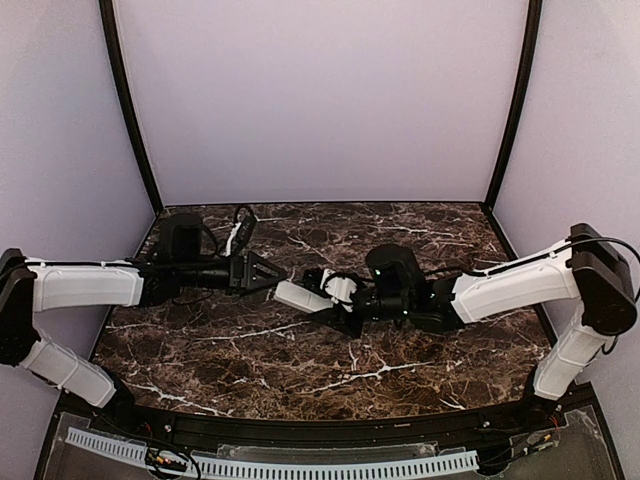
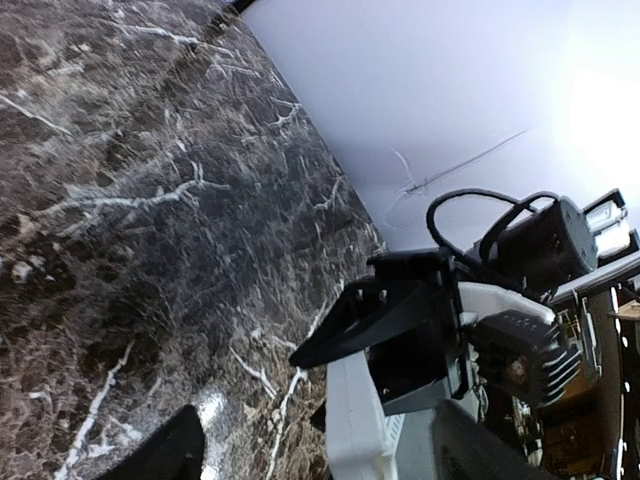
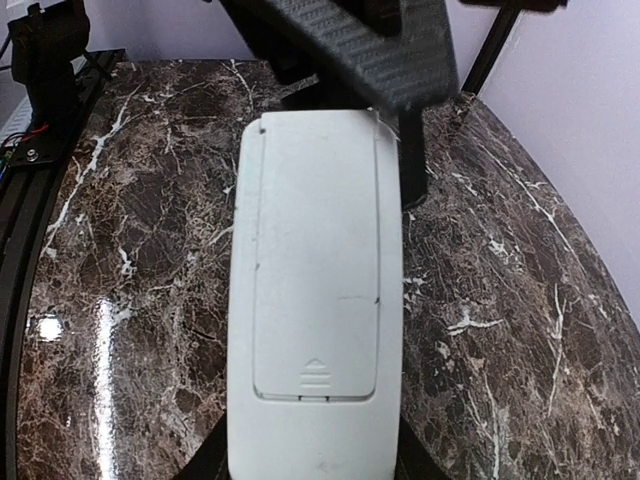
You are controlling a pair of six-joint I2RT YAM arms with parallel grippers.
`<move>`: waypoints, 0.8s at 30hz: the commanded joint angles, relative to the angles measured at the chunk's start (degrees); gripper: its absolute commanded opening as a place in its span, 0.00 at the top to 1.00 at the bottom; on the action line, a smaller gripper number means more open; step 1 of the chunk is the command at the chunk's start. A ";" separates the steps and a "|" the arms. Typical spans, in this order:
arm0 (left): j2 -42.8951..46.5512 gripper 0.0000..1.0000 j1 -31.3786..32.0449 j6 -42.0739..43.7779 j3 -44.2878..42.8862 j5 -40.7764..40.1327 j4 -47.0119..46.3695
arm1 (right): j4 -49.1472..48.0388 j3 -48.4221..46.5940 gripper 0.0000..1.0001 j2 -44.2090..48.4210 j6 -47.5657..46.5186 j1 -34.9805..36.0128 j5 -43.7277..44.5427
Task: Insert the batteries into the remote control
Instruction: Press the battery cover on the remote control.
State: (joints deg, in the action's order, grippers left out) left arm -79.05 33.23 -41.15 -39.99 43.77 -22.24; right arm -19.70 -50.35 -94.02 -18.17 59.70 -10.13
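Over the dark marbled table, my right gripper is clenching the slim white plastic remote control, its battery cover facing up, while my left gripper is hanging spread at its far end.
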 commanded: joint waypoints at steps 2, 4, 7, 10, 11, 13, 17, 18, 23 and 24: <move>9.10 0.04 -3.93 16.03 -7.82 -10.60 14.13 | 0.79 0.63 1.00 2.69 6.37 -2.60 -8.17; 11.09 0.02 -4.11 21.68 -10.26 -14.66 17.74 | 1.60 0.82 1.00 3.31 8.86 -4.14 -12.39; 13.89 0.02 -4.14 27.89 -11.79 -19.05 20.83 | 2.33 0.84 1.00 4.34 12.87 -6.44 -18.84; 16.06 0.01 -4.14 34.18 -10.98 -20.61 21.81 | 2.10 1.17 1.00 5.69 15.73 -7.79 -22.47; 17.07 0.01 -4.14 35.11 -10.11 -20.75 21.54 | 2.00 1.33 1.00 6.17 15.87 -7.84 -22.36; 17.40 0.01 -4.08 36.13 -9.30 -20.07 20.81 | 2.20 1.63 1.00 7.15 15.06 -7.80 -20.50; 12.60 0.14 -4.06 26.91 -10.38 -9.87 20.38 | 3.61 1.75 1.00 7.49 10.25 -6.95 -10.24; 11.94 0.17 -4.06 24.19 -9.54 -7.63 18.94 | 3.84 1.68 1.00 7.45 8.60 -6.30 -7.48; 11.87 0.40 -1.31 14.34 -4.10 -12.29 8.30 | 4.87 -0.73 1.00 5.62 4.96 -4.12 0.47; 12.42 0.42 0.52 15.61 -4.54 -15.77 9.21 | 5.49 -1.62 1.00 4.95 4.77 -3.88 0.67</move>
State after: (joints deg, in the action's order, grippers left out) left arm -68.58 30.02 -21.12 -46.39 31.92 -8.69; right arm -14.90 -49.45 -87.61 -10.35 54.54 -15.84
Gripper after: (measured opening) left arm 0.614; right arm 0.344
